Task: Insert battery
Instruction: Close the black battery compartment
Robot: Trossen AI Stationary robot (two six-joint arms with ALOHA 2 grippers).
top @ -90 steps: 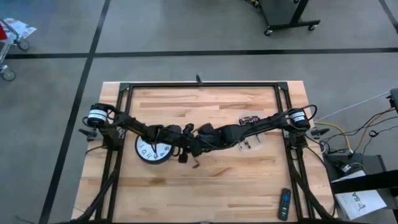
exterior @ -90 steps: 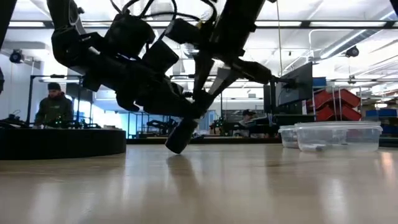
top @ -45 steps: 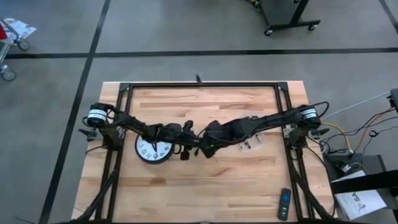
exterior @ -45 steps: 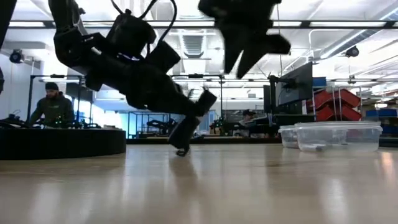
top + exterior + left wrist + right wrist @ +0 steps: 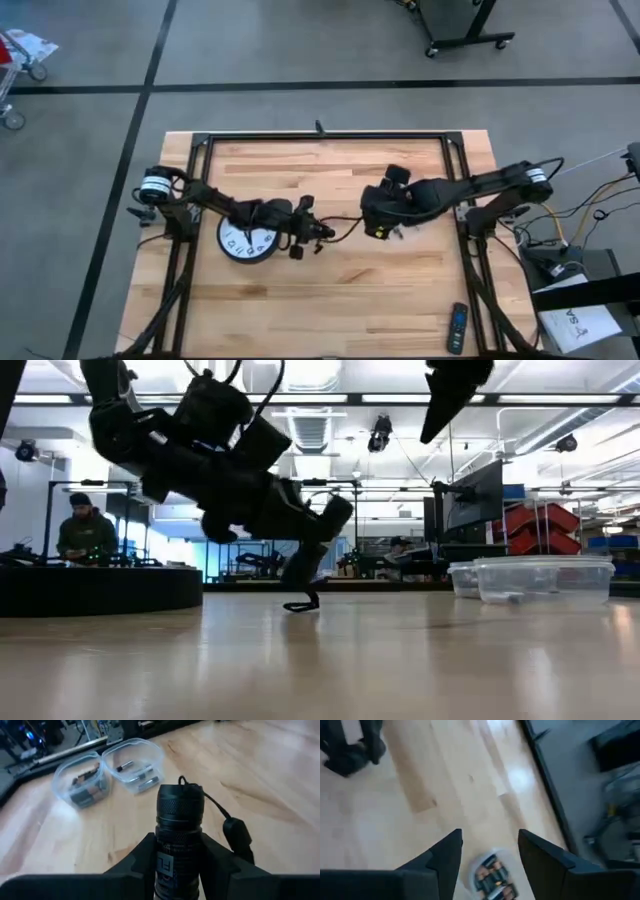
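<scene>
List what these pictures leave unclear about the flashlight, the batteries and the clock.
- Flashlight: the left gripper clamps its body, and the picture's edge cuts off its rear end in the left wrist view.
- Batteries in the two clear tubs: too small to count or size.
- Clock: the left arm covers part of its face in the high view.
- Right gripper: open and empty above one tub.

The clock (image 5: pixel 245 240) on the worktop (image 5: pixel 340 300) showed black numerals round its white face, too small to read singly. The flashlight (image 5: pixel 179 835) in the left gripper (image 5: pixel 177 865) bore a white label beginning "FL", the rest hidden between the fingers. No other lettering was legible except "SA" on the white item at the lower right of the high view.
</scene>
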